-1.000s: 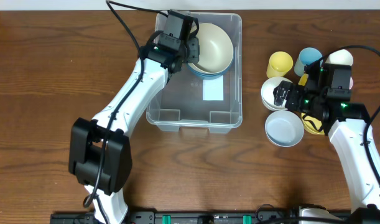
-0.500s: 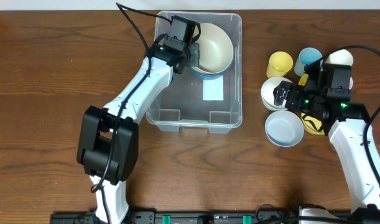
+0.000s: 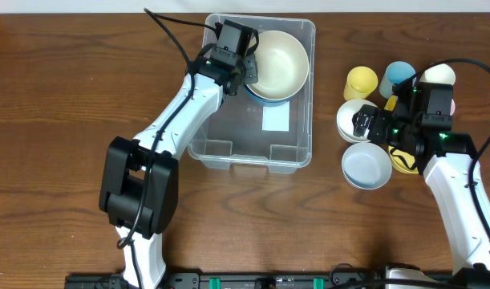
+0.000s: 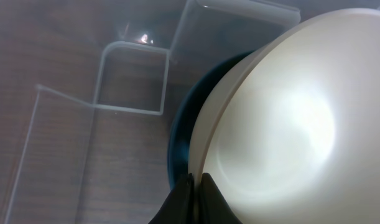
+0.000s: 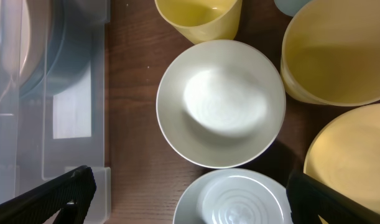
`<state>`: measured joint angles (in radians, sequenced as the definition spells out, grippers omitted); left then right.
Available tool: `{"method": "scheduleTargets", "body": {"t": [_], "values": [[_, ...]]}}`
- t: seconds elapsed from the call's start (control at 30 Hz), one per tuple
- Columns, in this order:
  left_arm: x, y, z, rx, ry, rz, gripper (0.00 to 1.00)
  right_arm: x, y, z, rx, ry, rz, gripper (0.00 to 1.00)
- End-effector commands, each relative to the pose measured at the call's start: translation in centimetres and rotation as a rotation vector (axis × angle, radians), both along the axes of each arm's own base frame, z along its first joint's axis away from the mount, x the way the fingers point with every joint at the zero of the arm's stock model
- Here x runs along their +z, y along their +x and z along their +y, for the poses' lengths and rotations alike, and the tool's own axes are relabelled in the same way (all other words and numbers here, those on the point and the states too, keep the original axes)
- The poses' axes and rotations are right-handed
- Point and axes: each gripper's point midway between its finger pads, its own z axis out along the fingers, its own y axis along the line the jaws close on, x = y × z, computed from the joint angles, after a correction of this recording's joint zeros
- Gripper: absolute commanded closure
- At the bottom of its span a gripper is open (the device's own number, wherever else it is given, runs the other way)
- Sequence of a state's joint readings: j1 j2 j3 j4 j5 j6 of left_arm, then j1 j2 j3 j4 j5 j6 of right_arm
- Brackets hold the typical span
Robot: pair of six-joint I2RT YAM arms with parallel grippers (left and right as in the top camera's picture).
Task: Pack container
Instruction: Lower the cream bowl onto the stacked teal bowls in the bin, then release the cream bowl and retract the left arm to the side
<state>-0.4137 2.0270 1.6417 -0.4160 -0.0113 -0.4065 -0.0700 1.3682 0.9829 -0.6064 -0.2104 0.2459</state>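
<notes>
The clear plastic container (image 3: pixel 253 152) stands at the table's middle back, with a white label (image 3: pixel 275 118) on its base. My left gripper (image 3: pixel 246 74) is shut on the rim of a cream bowl (image 3: pixel 280 62), held tilted over a dark blue bowl (image 3: pixel 261 96) in the container's far end. In the left wrist view the fingers (image 4: pixel 194 180) pinch the cream bowl's (image 4: pixel 283 124) rim, with the blue bowl (image 4: pixel 180 140) beneath. My right gripper (image 3: pixel 365 124) is open and empty, above a white bowl (image 5: pixel 221 102) and a pale bowl (image 5: pixel 239 202).
Right of the container stand a yellow cup (image 3: pixel 361 81), a blue cup (image 3: pixel 400 74), a white cup (image 3: pixel 439 75), a white bowl (image 3: pixel 350 119), a pale bowl (image 3: pixel 366 166) and yellow bowls (image 3: pixel 405 160). The container's right wall shows in the right wrist view (image 5: pixel 28 124).
My left gripper has kept the cream bowl in about the same place inside the container. The right arm has not moved.
</notes>
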Motion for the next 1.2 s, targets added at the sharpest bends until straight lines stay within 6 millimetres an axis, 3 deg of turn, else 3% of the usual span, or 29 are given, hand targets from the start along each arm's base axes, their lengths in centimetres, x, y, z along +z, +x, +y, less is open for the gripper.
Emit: {"method": "scheduleTargets", "body": {"t": [0.0,0.27,0.3,0.43,0.47,0.73,0.8,0.97,1.07,1.17], "values": [[0.9,0.3,-0.3,0.03,-0.038,-0.01,0.94,0.4,0.3,0.5,0.005,0.012,-0.006,0.01],[0.6,0.1,0.2,0.093,-0.073,0.022,0.94,0.3,0.1,0.5,0.005,0.013,0.006,0.01],[0.5,0.0,0.5,0.108,-0.077,0.032,0.91,0.3,0.1,0.5,0.005,0.013,0.006,0.01],[0.1,-0.1,1.4,0.133,-0.073,0.056,0.23,0.3,0.1,0.5,0.005,0.013,0.006,0.01],[0.1,0.0,1.5,0.136,-0.073,0.055,0.15,0.3,0.1,0.5,0.005,0.013,0.006,0.01],[3.1,0.6,2.7,0.15,-0.091,-0.005,0.14,0.3,0.1,0.5,0.005,0.013,0.006,0.01],[3.9,0.5,2.8,0.14,-0.089,-0.018,0.2,0.3,0.1,0.5,0.005,0.013,0.007,0.01],[6.7,-0.7,3.5,0.123,-0.071,-0.047,0.2,0.3,0.1,0.5,0.005,0.012,0.006,0.01],[9.8,-2.2,6.5,0.187,-0.001,-0.083,0.2,0.3,0.1,0.3,-0.001,0.002,0.005,0.01],[13.0,-4.4,10.9,0.265,0.075,-0.107,0.17,0.3,0.3,0.3,-0.001,0.002,-0.001,0.01]]}}
